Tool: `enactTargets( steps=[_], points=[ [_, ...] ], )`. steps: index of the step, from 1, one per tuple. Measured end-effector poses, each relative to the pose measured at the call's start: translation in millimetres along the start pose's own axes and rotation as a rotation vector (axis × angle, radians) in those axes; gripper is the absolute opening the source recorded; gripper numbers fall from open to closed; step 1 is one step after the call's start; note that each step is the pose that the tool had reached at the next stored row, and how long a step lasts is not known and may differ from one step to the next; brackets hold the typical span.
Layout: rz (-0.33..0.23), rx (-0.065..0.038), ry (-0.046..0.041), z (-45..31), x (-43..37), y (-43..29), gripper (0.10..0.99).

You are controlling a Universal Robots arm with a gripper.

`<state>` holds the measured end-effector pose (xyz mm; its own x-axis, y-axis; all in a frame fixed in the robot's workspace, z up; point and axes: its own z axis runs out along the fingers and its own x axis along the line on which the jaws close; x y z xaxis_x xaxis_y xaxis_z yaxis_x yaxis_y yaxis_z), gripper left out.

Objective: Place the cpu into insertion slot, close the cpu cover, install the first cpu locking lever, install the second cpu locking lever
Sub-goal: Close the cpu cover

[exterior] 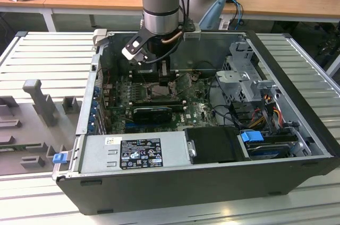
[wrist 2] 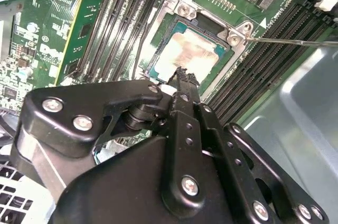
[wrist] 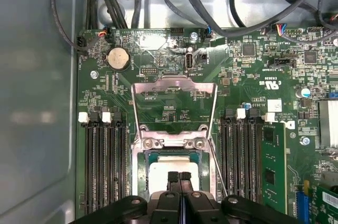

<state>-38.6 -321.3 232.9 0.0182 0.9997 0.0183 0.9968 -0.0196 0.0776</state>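
Claw: fingers pressed together, nothing between them. Tips down inside the computer case, at one edge of the chip. Touching it or just above it; cannot tell from either wrist view.

Chip: lies in the socket, pale face up. Looks flat and square to the rim in both wrist views. First step judged done.

Cover plate: swung open, lying back over the board, green board visible through its window. Not yet closed. Hinged at the side of the socket away from the claw.

Lever: thin wire rod, unlatched, running along one side of the socket, just beside the claw. Second lever not made out.

Risks, as judged:
- Pressing down at the chip's edge instead of its middle. Likely to tip the chip in the socket and bend the contacts beneath.
- Sliding sideways with tips on the chip. Likely to drag it off its seat, with a crooked chip under the cover afterwards.
- Snagging the wire lever with the fingers or the linkage behind them. Close enough to catch and spring it.
- Reaching across the chip for the cover plate. Thin, flat, little to hook; after a slip, tips likely down on the chip or the memory slots beside the socket.
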Motion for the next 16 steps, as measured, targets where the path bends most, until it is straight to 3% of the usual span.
enactTargets(
  steps=[6,16],
  points=[
    [0.0,0.0,0.0001,-10.8,0.3,0.9,0.106],
    [0.0,0.0,0.0,-15.1,0.4,6.0,0.106]
  ],
)
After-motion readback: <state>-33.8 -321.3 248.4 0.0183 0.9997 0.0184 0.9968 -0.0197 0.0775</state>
